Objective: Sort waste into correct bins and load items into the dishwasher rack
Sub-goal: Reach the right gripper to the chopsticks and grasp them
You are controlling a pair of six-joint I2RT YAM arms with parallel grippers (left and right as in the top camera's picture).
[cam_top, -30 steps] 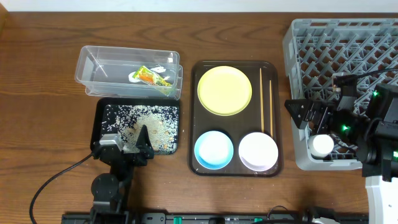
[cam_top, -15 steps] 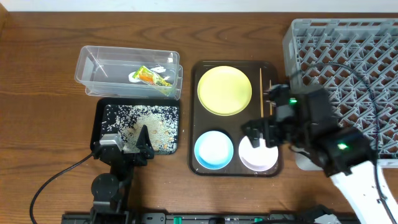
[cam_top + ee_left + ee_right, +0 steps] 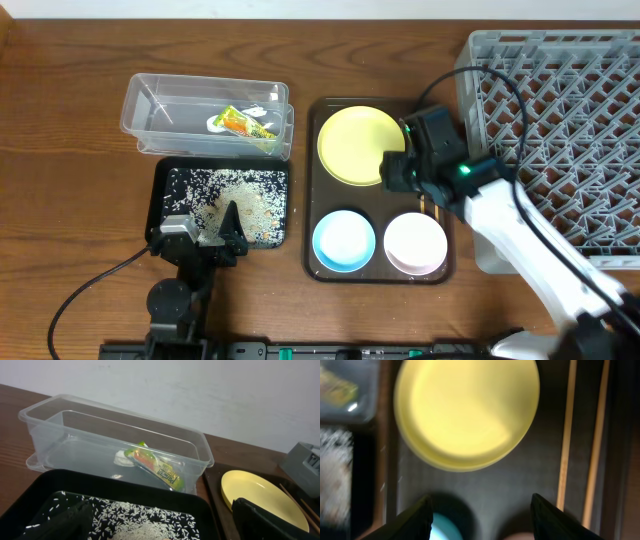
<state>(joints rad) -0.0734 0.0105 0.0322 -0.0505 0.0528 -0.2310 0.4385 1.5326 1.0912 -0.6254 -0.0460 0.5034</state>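
The yellow plate (image 3: 352, 140), at the brown serving tray's (image 3: 309, 190) far end, wants our right gripper's (image 3: 482, 510) parted, empty fingers (image 3: 417, 517) straddling its rim squarely.

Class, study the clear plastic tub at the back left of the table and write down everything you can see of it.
The clear tub is a long rectangular container of see-through plastic with rounded corners and a flared, stepped rim. It stands upright and open, with no lid, on the wooden table. Inside, towards its right end, lies a crumpled green-and-orange wrapper with white paper bits; the rest is bare. The black tray sits right in front of it, contact unclear. The brown tray lies close on its right.
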